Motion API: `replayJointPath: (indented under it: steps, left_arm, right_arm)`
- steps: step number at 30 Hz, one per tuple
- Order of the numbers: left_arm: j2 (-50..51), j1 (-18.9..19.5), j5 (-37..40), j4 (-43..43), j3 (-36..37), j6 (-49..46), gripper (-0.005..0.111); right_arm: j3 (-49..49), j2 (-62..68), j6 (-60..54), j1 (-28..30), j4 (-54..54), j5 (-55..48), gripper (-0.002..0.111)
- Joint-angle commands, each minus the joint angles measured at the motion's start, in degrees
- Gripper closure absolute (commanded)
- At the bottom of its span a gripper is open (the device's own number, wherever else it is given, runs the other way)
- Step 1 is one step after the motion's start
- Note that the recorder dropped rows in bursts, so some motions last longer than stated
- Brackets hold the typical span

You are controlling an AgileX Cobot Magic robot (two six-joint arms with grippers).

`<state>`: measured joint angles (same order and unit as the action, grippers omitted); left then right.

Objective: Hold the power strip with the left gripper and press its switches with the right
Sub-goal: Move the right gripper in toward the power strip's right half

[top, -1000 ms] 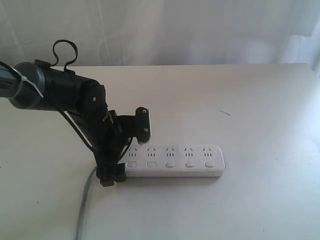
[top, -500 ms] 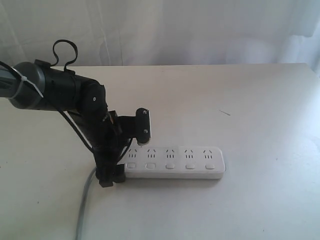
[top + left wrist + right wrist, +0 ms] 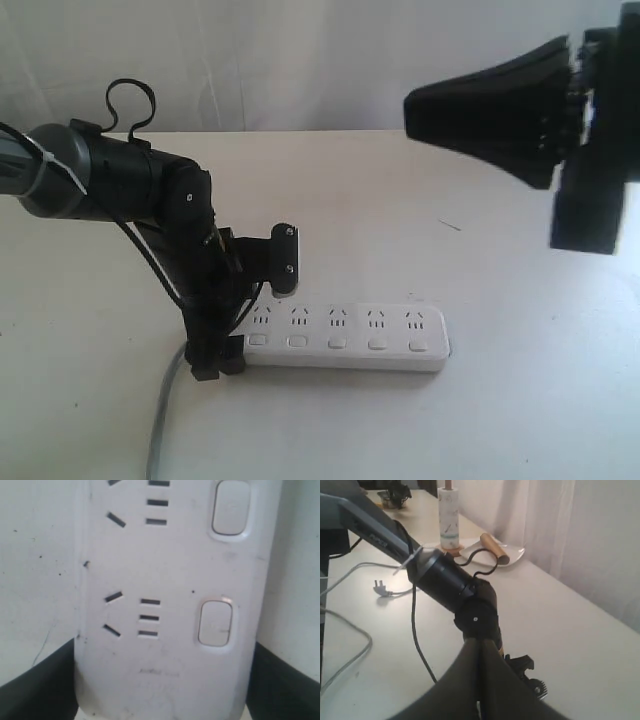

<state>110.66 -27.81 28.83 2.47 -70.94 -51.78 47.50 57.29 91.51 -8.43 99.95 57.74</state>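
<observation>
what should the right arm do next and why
Probably bring the right gripper down toward the row of switches. The left gripper already clamps one end of the power strip, while the right gripper hangs high above the table, jaws together, touching nothing.

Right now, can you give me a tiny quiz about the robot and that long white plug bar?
1. True or false: the black right pincer is pushing down on one of the small white rounded switches.
2. How many switches sit in a row on the long white plastic power strip? A three, B five, C seven.
3. Fill in: the black left pincer clamps the strip at the end where the grey ____ comes out.
Key: 1 false, it hangs up in the air, shut; 2 B; 3 cord.
</observation>
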Motion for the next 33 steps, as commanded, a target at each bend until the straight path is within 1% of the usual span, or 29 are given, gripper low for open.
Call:
replayJointPath:
  steps: [1,5,11,16,22,25,33]
  left_arm:
    - [0.7,-0.4,2.4,0.0,0.5,-1.2,0.107]
    - [0.7,-0.4,2.7,0.0,0.5,-1.2,0.107]
    - [0.7,-0.4,2.7,0.0,0.5,-0.9,0.107]
    - [0.7,-0.4,2.7,0.0,0.5,-0.9,0.107]
    - [0.7,-0.4,2.5,0.0,0.5,-0.8,0.107]
    - [0.7,-0.4,2.7,0.1,0.5,-0.8,0.107]
    - [0.7,-0.4,2.6,0.1,0.5,-0.8,0.107]
  right_arm:
    - [-0.3,7.1,-1.0,-4.3,0.0,-5.6,0.108]
    - [-0.3,14.0,-1.4,-7.0,0.0,-12.5,0.108]
    - [-1.8,19.9,-1.2,-8.8,0.0,-20.0,0.108]
    - [-5.2,23.9,0.4,-8.9,0.0,-23.7,0.108]
    - [-8.6,28.7,6.9,-8.9,0.0,-27.5,0.108]
    - [-9.4,29.4,9.1,-8.9,0.0,-34.0,0.108]
    - [-9.7,29.4,8.8,-8.9,0.0,-53.8,0.108]
